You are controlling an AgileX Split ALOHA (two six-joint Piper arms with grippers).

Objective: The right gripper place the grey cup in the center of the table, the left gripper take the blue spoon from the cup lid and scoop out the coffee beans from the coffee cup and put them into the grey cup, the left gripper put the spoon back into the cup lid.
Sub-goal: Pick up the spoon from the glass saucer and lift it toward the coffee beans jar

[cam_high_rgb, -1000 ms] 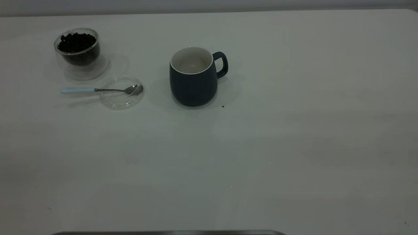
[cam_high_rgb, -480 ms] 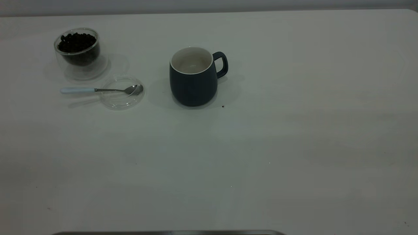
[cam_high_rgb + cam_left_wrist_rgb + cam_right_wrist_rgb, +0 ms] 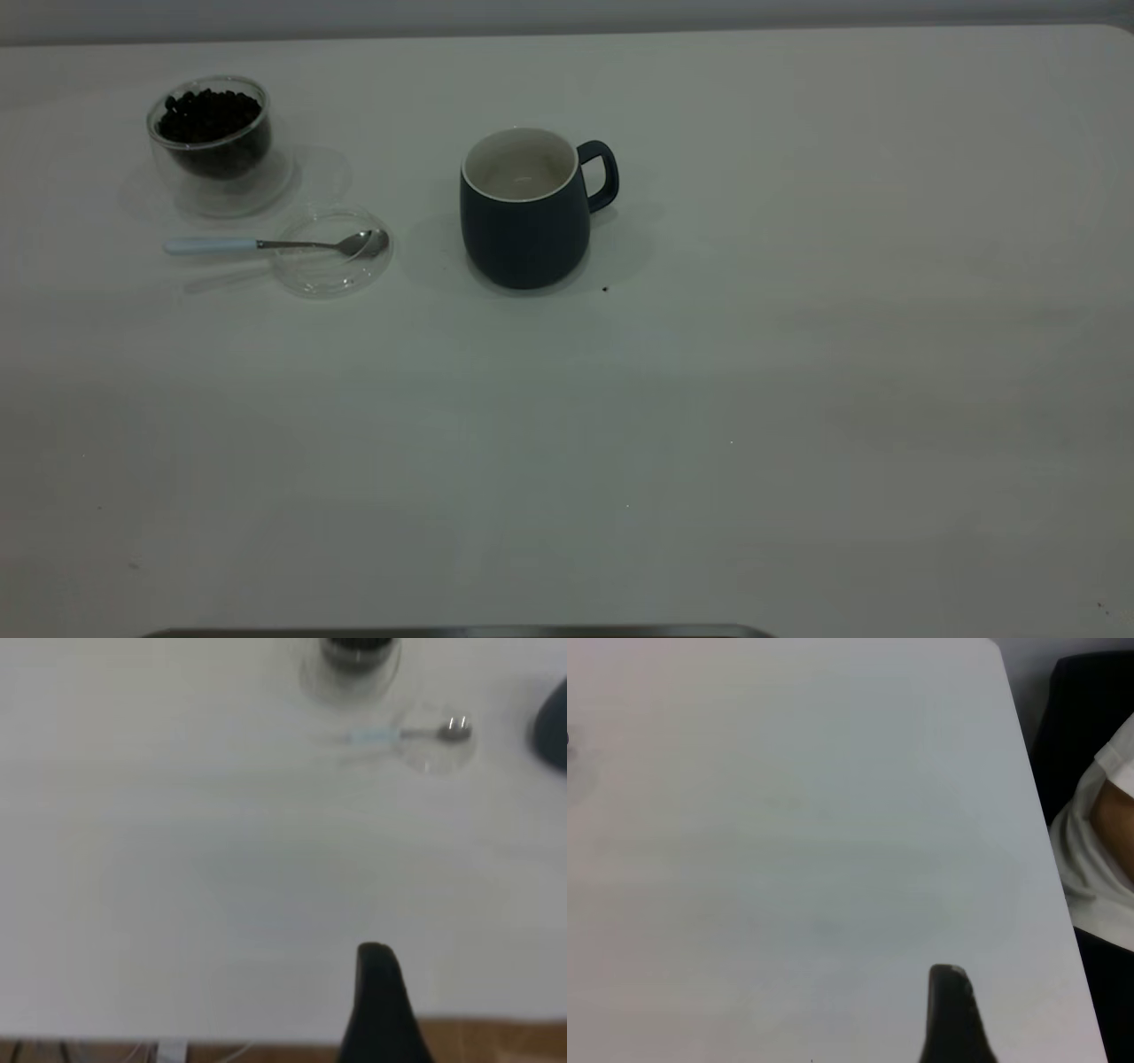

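Black finger of the left gripper [image 3: 383, 1010] pokes into the left wrist view, hanging over bare table [image 3: 709, 399] near its front edge, well short of the objects. Only one finger shows, so can't tell jaw opening. Same for the right gripper [image 3: 950, 1014]: one black finger over bare tabletop near the table's side edge, jaw state can't tell. Neither arm appears in the exterior view.

Outward from the left gripper: cup lid [image 3: 330, 251], clear disc flat on the table, with the blue spoon [image 3: 275, 244] across it. Metal bowl rests in the lid; pale handle sticks out past the rim on the side away from the mug.

Coffee cup [image 3: 210, 142], clear glass, upright just behind the lid, holds the coffee beans [image 3: 210, 115], heaped near the rim.

Grey cup [image 3: 525, 208] upright, beside the lid, apart from it, handle pointing away from the lid. No beans visible inside.

No readable writing or logos on anything.

Person in white top [image 3: 1099, 842] beyond the table edge in the right wrist view.
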